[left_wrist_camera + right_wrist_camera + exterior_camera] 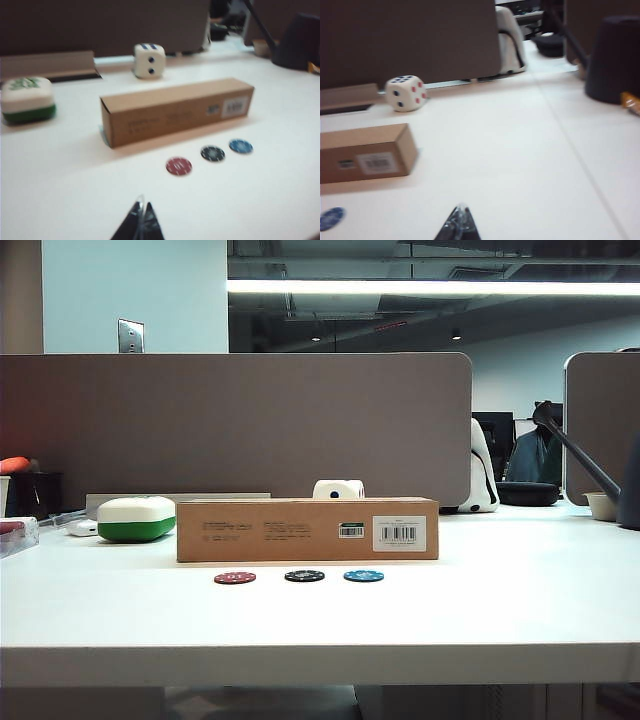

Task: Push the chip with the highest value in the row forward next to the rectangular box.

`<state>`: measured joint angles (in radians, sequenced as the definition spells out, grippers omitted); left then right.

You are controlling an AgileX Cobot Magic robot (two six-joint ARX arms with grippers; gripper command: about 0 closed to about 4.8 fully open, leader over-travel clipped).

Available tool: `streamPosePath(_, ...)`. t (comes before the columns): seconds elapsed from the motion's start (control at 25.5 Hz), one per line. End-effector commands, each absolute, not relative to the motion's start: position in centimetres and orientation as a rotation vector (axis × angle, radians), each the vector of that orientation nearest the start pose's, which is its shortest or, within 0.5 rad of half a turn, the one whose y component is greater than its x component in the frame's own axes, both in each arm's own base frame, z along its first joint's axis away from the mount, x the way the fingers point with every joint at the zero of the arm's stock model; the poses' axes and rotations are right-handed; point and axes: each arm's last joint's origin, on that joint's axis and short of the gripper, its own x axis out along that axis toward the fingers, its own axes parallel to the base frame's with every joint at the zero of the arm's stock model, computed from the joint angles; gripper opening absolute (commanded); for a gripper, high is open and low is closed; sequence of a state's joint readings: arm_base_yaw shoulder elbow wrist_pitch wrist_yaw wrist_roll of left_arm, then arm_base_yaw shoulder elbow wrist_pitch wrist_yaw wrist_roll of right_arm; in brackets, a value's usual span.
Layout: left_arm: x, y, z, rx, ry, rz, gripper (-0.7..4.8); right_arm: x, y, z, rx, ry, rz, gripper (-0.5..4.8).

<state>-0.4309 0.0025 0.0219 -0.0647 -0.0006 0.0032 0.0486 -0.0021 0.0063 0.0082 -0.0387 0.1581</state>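
The black chip point(304, 576) lies flat on the white table point(500, 610), a small round disc with pale marks spaced around its rim; being round, it has no long axis of its own. It sits in the middle of the row of three, with the red chip point(235, 578) at its 9 o'clock and the blue chip point(363, 576) at its 3 o'clock in the exterior view, each apart from the next by a small gap. The row runs side to side, parallel to the long face of the rectangular box point(307, 530), which stands just beyond the chips at 12 o'clock, not touching them.

In the left wrist view the left gripper point(141, 220) hovers over bare table nearer than the chips, its dark fingertips drawn together to a narrow point with nothing between them. The black chip point(213, 153) lies beyond it, with the box point(175, 110) farther still. The right gripper point(460, 222) shows the same narrow, pinched, empty tip; only the blue chip point(331, 218) and the labelled end of the box point(367, 152) appear near it.

The box lies low with its long axis left to right, its white barcode label point(399, 533) toward the right end. Farther back sit a white-and-green mahjong tile at 10 o'clock and a white die point(338, 490) behind the box.
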Motion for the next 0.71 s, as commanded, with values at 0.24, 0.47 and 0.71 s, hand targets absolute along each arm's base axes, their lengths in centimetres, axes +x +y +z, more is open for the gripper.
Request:
streamPosePath(0.24, 8.0, -4.3, 15.5, 0.07, 0.266, -0.489, -0.05, 9.6, 1.1, 16.0, 0.447, 0.104, 0.269, -0.09)
streamPosePath(0.47, 8.4, -4.5, 16.5, 0.087, 0.336, -0.487, -0.05, 9.6, 1.2, 15.6, 0.477, 0.152, 0.289, -0.09)
streamPosePath(0.71, 11.2, -6.0, 18.1, 0.101, 0.389, -0.485, -0.05, 9.6, 1.2, 15.6, 0.478, 0.156, 0.295, -0.09)
